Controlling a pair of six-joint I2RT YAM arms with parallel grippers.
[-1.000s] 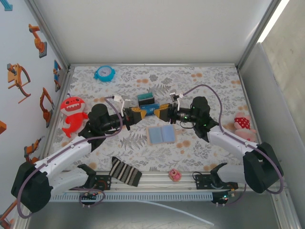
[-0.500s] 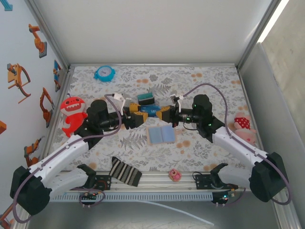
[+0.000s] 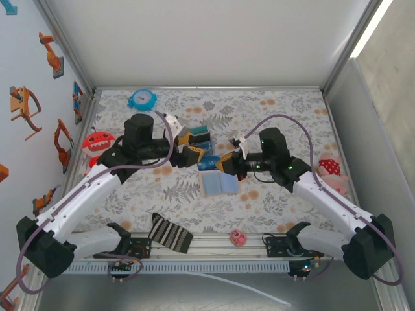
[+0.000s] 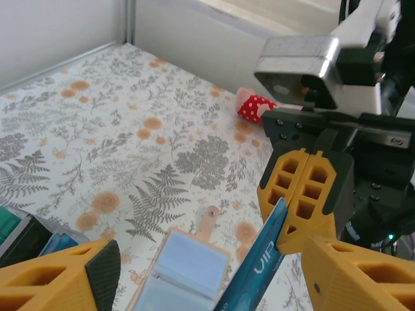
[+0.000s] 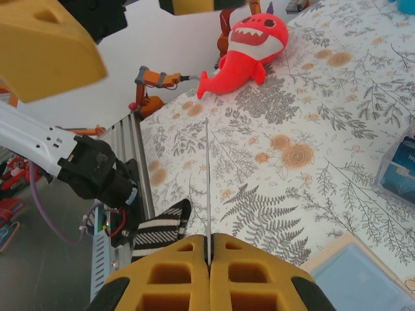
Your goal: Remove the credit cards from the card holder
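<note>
blue card pinched in pressed-together right gripper, long axis toward 9 o'clock. card holder lies open flat at 6 o'clock, just beside it; left gripper spread, empty, farther off.

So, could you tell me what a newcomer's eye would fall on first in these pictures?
Mid-table, the right gripper pinches a blue VIP card close to the open card holder, facing the open left gripper. A bright red shark plush lies at the table's left edge.
</note>
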